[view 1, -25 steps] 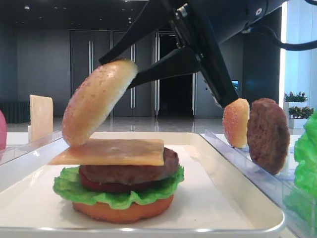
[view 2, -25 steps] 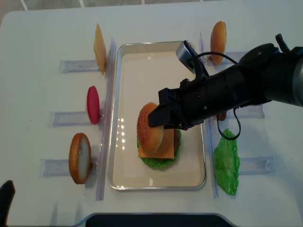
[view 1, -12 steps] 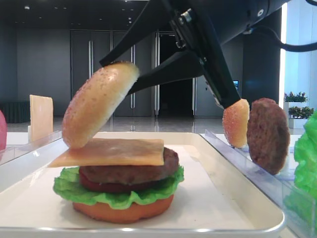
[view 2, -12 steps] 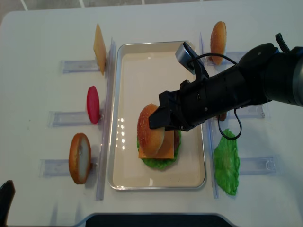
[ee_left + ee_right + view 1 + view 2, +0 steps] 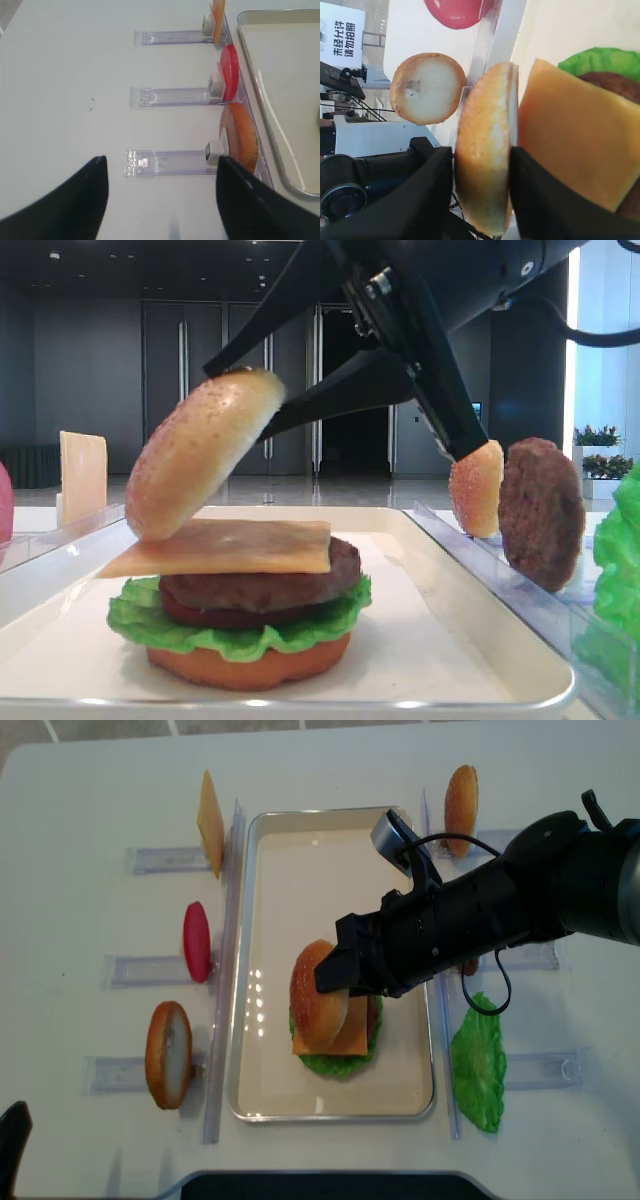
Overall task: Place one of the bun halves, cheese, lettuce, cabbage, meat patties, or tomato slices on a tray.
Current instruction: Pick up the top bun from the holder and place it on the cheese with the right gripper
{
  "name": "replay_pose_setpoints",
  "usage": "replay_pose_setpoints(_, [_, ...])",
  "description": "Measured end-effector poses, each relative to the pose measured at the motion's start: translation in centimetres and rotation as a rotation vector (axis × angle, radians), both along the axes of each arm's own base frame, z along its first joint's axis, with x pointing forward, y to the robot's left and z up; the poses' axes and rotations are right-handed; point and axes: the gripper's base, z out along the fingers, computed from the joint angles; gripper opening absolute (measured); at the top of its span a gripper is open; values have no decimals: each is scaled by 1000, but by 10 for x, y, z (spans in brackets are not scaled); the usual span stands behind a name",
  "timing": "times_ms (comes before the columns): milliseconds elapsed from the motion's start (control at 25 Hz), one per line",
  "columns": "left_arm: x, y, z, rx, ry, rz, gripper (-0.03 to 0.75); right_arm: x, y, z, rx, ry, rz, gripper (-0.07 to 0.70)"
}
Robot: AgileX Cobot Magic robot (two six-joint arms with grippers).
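right gripper has its fingers either side of the tilted bun half, whose low edge touches the cheese; left gripper gapes wide.

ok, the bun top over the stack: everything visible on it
The bun top is a golden-brown dome with a glossy, finely speckled crust and a pale flat underside, looking like a plastic replica. It sits steeply tilted between the fingers of the right gripper, one finger on the crust, one on the flat face. Its lower edge meets the left end of the cheese that tops the stack on the tray. Whether the jaws press it or have just parted cannot be told.
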Motion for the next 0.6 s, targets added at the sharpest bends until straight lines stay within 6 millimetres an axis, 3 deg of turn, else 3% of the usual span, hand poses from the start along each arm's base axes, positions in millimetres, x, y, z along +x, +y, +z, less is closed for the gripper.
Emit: replay_pose_setpoints(600, [0,0,0,0,0,0,517,2,-3,-4,-55,2,-26,360])
